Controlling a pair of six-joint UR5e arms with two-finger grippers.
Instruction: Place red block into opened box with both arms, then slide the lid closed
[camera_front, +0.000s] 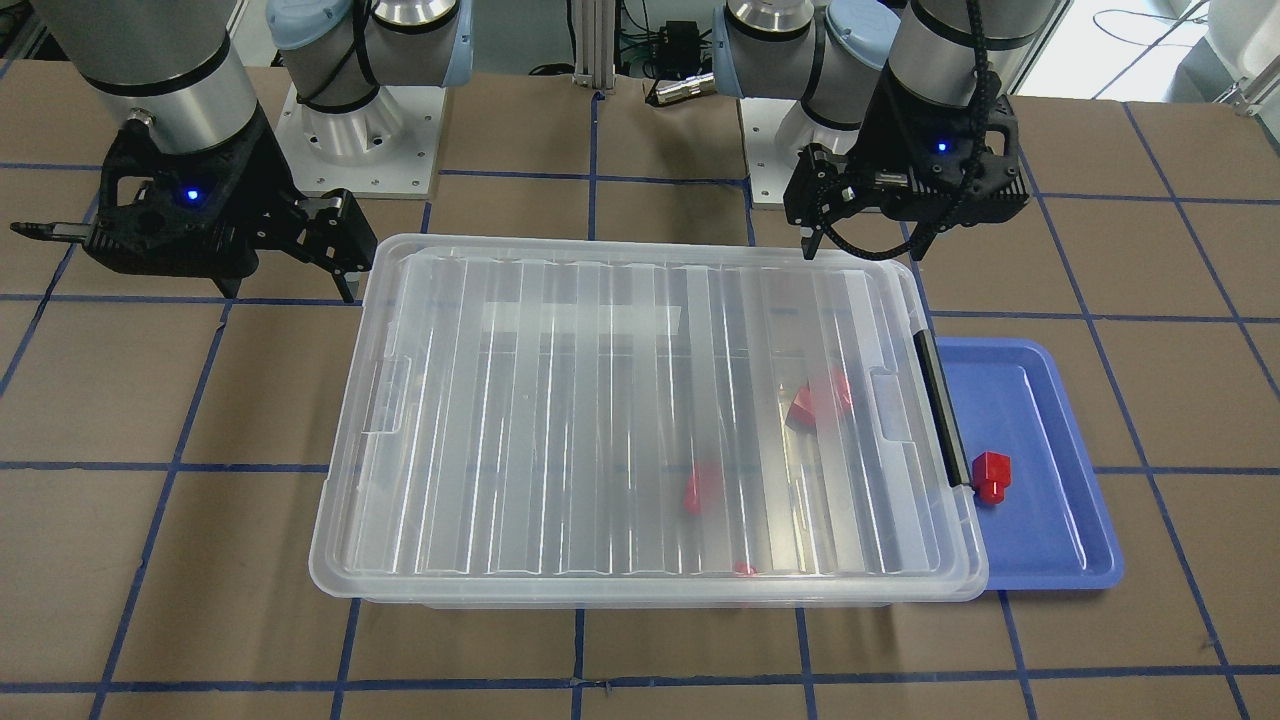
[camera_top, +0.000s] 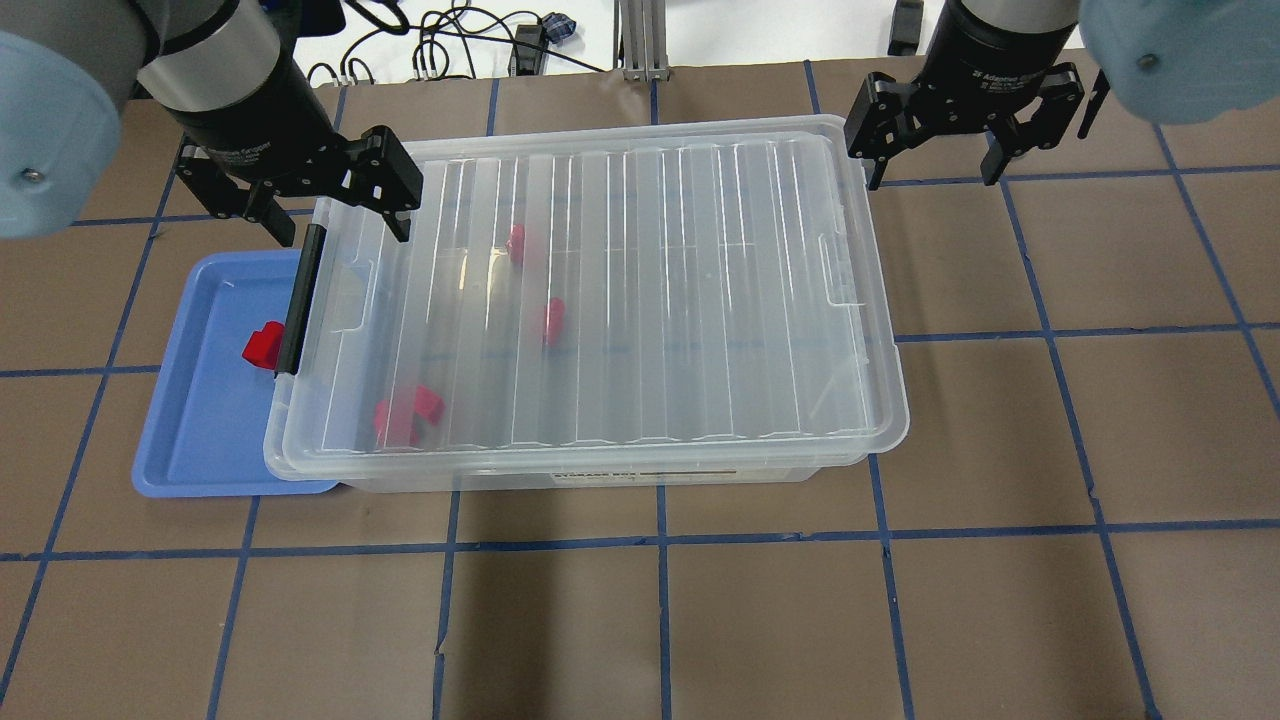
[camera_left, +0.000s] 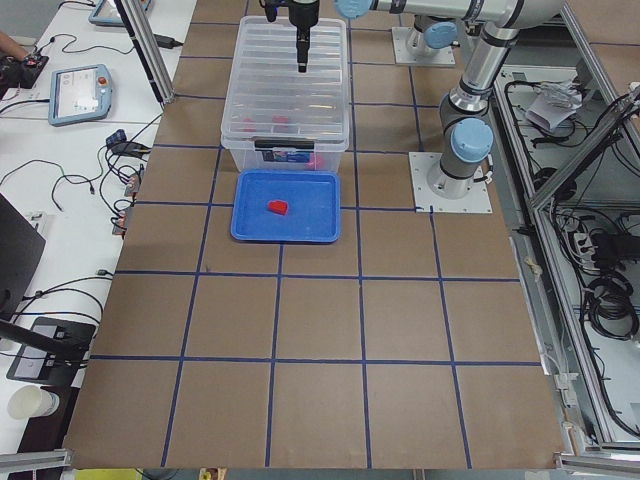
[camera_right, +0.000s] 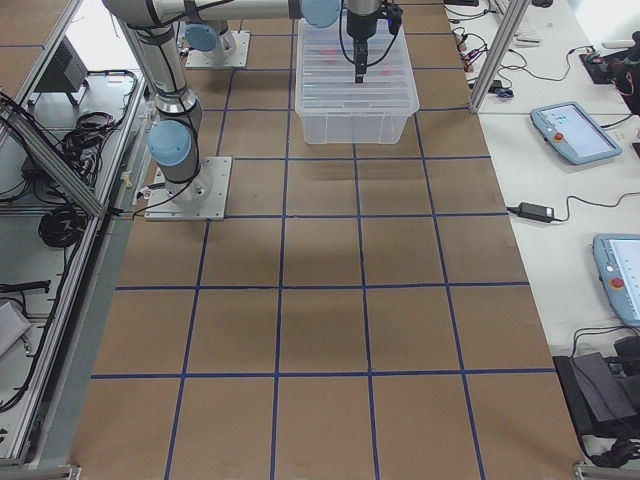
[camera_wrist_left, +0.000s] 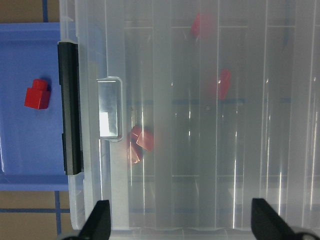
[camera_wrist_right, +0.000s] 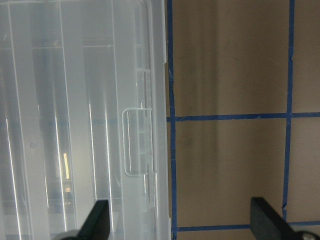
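One red block (camera_front: 991, 475) is being carried by the blue tray (camera_front: 1050, 545), just beside the black bar (camera_front: 942, 410) on the box (camera_top: 600, 478), and it is being touched by neither tool. Other red blocks (camera_top: 407, 414) are being seen, blurred, through the lid (camera_front: 600, 400). The lid is being borne by the box and is covering nearly the whole opening, set slightly askew on the rim. The left tool (camera_top: 343, 232) is being held spread above the lid near the bar end. The right tool (camera_top: 935, 178) is being held spread too, astride the opposite short edge, with one finger over the lid and one over the worktop (camera_top: 1000, 450). Nothing is being pinched by either. For this block the task is being judged as not yet begun. The lid is to be slid open, the block lifted from the tray and set inside, and the lid slid shut.
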